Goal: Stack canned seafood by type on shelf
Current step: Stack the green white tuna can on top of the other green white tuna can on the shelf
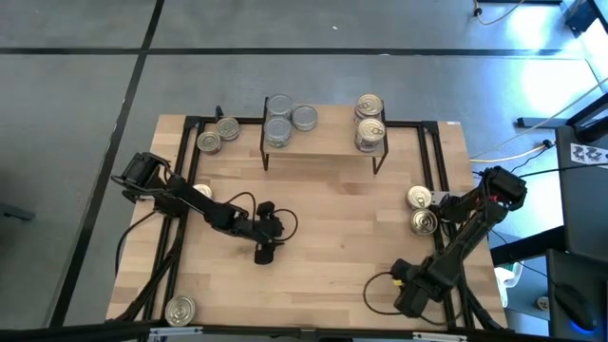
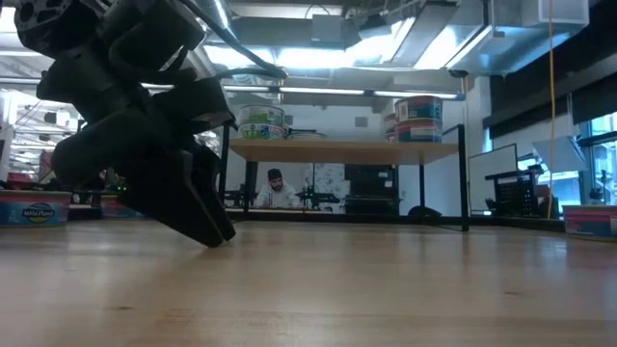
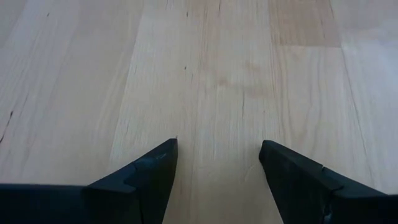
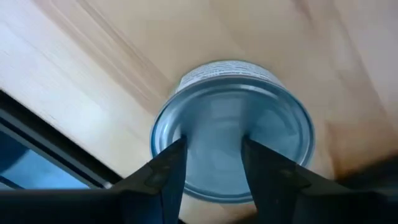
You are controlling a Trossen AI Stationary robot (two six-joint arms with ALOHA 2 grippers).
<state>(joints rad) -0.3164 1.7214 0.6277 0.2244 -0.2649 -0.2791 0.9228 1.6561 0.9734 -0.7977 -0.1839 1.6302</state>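
The shelf [image 1: 323, 144] stands at the table's far side, and its board [image 2: 342, 150] also shows in the low view. Silver-topped cans [image 1: 279, 119] sit on its left end and gold-topped cans [image 1: 370, 121] are stacked on its right end. Two loose cans [image 1: 422, 210] stand by the table's right edge. My right gripper [image 1: 412, 289] [image 4: 214, 155] is holding the silver-topped can [image 4: 231, 127], pointing down. My left gripper [image 1: 265, 253] [image 3: 217, 158] hangs open and low over bare wood at mid-table, holding nothing. My right gripper stands from above over the lid [image 4: 214, 118] of the silver-topped can, which it holds. Both fingertips are inside the rim's outline. How they grip the can, I cannot tell.
Two cans [image 1: 218, 136] stand left of the shelf, and one [image 1: 180, 310] sits at the table's near left corner. A black rail [image 4: 43, 146] runs along the table edge close to the right gripper. Cables trail from both arms. A person [image 2: 277, 189] sits far behind the table.
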